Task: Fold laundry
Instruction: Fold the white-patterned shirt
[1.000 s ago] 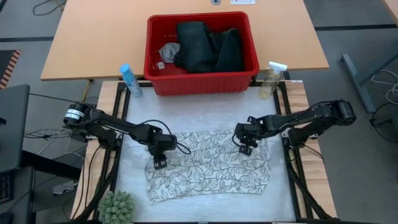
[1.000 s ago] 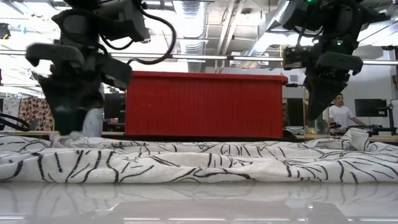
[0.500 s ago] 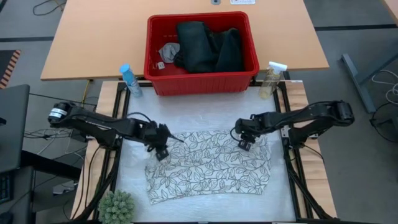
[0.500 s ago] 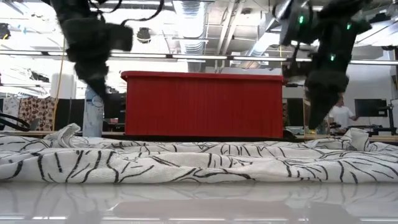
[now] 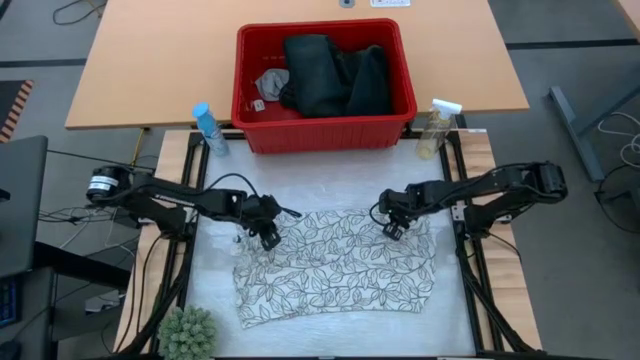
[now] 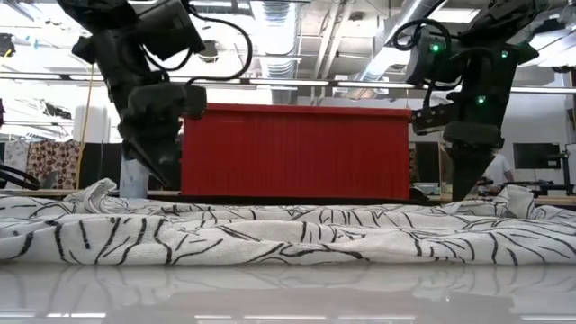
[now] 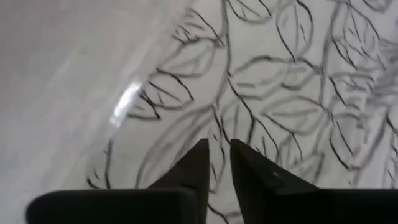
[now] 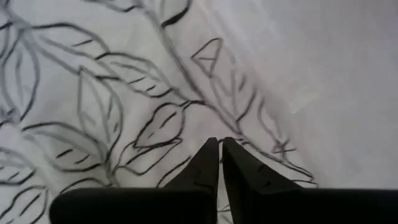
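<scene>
The white cloth with grey leaf print [image 5: 340, 265] lies spread on the table, wrinkled along its far edge [image 6: 288, 216]. My left gripper [image 5: 268, 236] stands on its far left corner, fingers almost together. My right gripper [image 5: 392, 229] stands on its far right corner, fingers shut. Both point steeply down. The dark jeans [image 5: 335, 75] and a small grey cloth [image 5: 270, 82] lie in the red basket [image 5: 325, 137] beyond the cloth. My left gripper [image 7: 219, 165] comes from above, slanting, onto the cloth near its far left edge [image 7: 214, 124]. A narrow strip of cloth shows between the fingertips; one layer or several, I cannot tell. The cloth lies on the table. My right gripper [image 8: 219, 152] comes steeply from above onto the cloth just inside its far right edge [image 8: 211, 121]. Its fingertips are closed together on the fabric. How much cloth is between them is hidden by the fingers. The cloth lies flat on the table.
The red basket stands at the table's far edge. A blue bottle [image 5: 210, 128] is at its left and a clear spray bottle [image 5: 436, 125] at its right. A small green plant [image 5: 188, 332] sits at the near left corner. A person [image 6: 493, 166] shows in the room behind.
My left gripper has swung toward the far edge, then right along the cloth's far left corner, tipping up, and its fingers have closed from wide apart to nearly together. My right gripper has sunk onto the cloth's far right corner. The cloth has stayed where it was.
</scene>
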Motion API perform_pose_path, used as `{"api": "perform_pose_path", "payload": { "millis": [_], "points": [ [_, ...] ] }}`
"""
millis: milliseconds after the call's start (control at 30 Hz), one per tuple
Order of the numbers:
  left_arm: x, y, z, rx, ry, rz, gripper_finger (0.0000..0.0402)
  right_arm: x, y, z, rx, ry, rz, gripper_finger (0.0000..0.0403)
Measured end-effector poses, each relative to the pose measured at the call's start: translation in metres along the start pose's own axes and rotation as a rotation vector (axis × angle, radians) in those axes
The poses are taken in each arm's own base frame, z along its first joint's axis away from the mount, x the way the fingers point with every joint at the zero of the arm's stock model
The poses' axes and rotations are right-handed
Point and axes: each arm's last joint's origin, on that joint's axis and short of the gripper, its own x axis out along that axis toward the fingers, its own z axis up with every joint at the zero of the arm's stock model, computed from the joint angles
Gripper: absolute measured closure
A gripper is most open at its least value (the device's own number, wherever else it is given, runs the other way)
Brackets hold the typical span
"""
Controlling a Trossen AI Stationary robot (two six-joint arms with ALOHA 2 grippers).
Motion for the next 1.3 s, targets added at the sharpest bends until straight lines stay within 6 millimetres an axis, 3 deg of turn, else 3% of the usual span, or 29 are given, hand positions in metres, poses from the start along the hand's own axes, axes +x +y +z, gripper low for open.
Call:
{"api": "perform_pose_path", "payload": {
  "millis": [267, 467, 767, 933, 1133, 1300],
  "points": [
    [0.001, 0.003, 0.002, 0.028, -0.024, 0.036, 0.0399, -0.002, -0.005, -0.009, 0.119, 0.050, -0.101, 0.0389],
    [0.002, 0.004, 0.004, 0.022, -0.041, 0.018, 0.0400, -0.003, -0.009, -0.017, 0.271, 0.118, -0.165, 0.0383],
    [0.012, 0.005, 0.007, -0.001, 0.001, -0.071, 0.0400, -0.004, -0.008, -0.022, 0.289, 0.157, -0.170, 0.0379],
    [0.021, 0.005, 0.006, -0.013, 0.016, -0.068, 0.0400, -0.005, -0.007, -0.034, 0.306, 0.223, -0.221, 0.0385],
    [0.035, 0.005, 0.003, -0.012, 0.067, -0.079, 0.0400, 0.011, -0.016, -0.054, 0.326, 0.312, -0.207, 0.0379],
    [0.041, 0.008, 0.001, 0.019, 0.091, -0.065, 0.0400, 0.010, -0.029, -0.066, 0.360, 0.388, -0.343, 0.0383]
  ]
}}
